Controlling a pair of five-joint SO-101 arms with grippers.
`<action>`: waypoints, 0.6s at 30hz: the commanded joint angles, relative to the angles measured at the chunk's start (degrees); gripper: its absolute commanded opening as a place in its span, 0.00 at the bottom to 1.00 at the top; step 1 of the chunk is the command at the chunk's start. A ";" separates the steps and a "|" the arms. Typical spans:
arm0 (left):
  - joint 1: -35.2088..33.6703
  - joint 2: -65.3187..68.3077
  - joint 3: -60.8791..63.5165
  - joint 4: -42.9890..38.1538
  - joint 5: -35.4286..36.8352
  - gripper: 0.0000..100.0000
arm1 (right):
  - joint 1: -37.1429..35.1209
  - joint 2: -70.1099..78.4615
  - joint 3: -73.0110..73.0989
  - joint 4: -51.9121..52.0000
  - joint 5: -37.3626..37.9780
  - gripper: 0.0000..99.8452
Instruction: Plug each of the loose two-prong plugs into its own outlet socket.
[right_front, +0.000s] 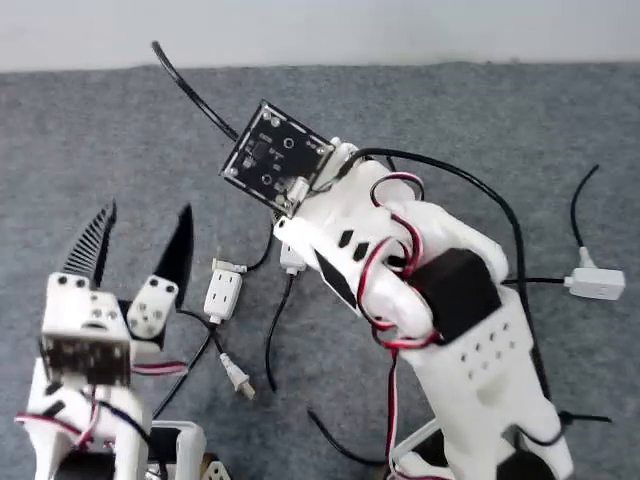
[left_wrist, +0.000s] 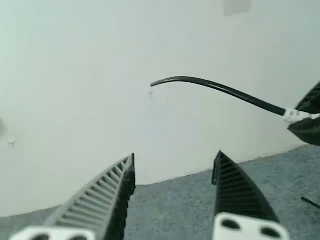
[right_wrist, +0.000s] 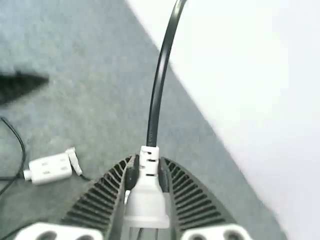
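The right tool is gripping a white plug by the flat sides of its body, jaws nearly shut on it. Its black cord is running out past the fingertips toward 11 o'clock over the table, and the prongs are pointing back between the fingers. The left tool is hovering at 8 o'clock, partly open and holding nothing. An outlet socket is lying just beside it on the table, a loose two-prong plug is resting at 5 o'clock of that socket, and a second outlet socket is sitting far out at 3 o'clock. These pieces are probably light, hard and smooth, so a socket is likely going to skid when pushed. The springy cords are probably going to tug them askew. Pinching each plug across its broad faces, behind the prongs, is looking safest.
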 joint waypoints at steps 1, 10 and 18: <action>3.52 -6.07 2.07 -0.09 -0.79 0.25 | -5.14 -3.38 -3.43 -1.45 0.70 0.01; 14.42 -11.96 5.85 -0.09 -0.79 0.25 | -16.04 -6.11 -7.30 -1.98 0.70 0.01; 20.04 -11.96 5.93 0.18 -0.44 0.25 | -16.22 -6.02 -11.08 -1.80 0.44 0.01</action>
